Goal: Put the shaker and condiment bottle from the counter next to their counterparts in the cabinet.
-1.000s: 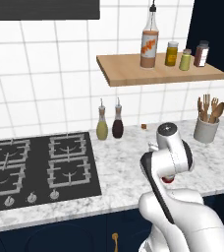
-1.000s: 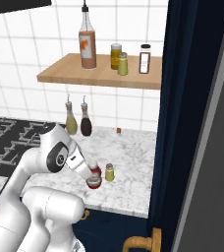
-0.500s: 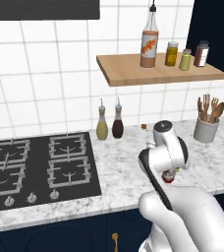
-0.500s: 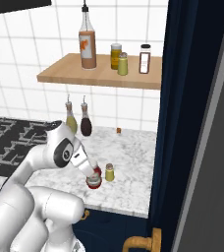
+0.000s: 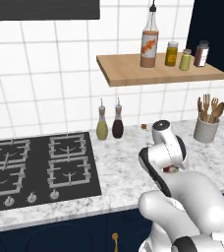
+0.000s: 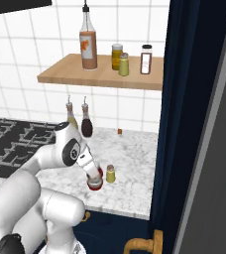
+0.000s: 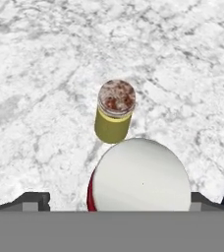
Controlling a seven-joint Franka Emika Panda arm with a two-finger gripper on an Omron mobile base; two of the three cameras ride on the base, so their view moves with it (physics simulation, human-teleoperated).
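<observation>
The gripper hangs directly over the condiment bottle, at the bottom centre of the hand view. Its 2 fingertips stand spread wide, 1 at each lower corner of that view, with the bottle's pale cap between them; whether they touch the bottle cannot be told. In the right base view the gripper sits low at centre frame on top of the red bottle, which stands upright on the marble counter.

Just beside the bottle stands the shaker, yellow-green with a speckled grey-brown cap, just above the bottle's cap in the hand view and just to the right of the bottle in the right base view. In the left base view a sliver of red shows at centre right behind the white arm.

Further out, at the back of the counter, an olive bottle and a dark-brown bottle stand side by side. A grey pot of wooden utensils is at the right edge. The stove fills the lower left.

In the upper right, the cabinet holds 4 things in a row: a tall orange-labelled bottle, an amber jar, a small yellow-green shaker and a dark jar.
</observation>
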